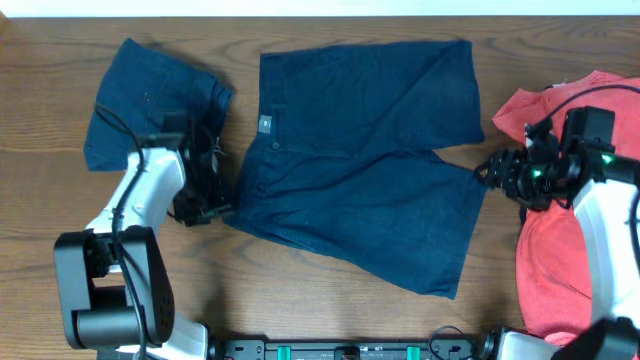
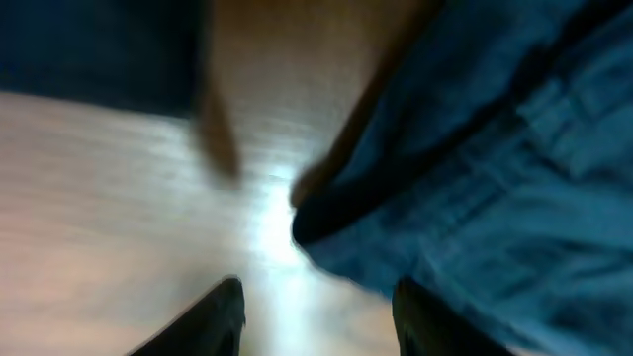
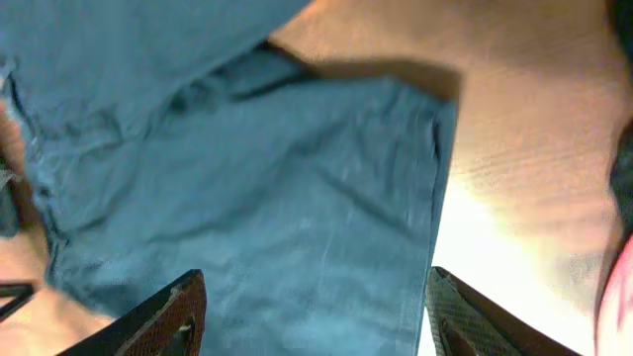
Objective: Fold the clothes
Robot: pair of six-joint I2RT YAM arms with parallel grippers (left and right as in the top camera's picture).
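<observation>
Navy shorts (image 1: 360,160) spread flat, wood table (image 1: 40,220), fingers (image 3: 168,316) apart, seemingly empty

Even light and a crisp view from above; the left wrist view is smeared, with glare bleaching the table (image 2: 119,227) beside the shadow-edged shorts (image 2: 495,198).

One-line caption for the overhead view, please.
Navy shorts lie spread between the left end effector and right end effector; folded navy shorts sit far left, red clothing far right.

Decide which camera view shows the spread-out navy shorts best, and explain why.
Overhead: the spread-out shorts appear whole, with their full outline in frame. The right wrist view shows only a close-up patch with one hem; the left wrist view shows just a blurred edge.
</observation>
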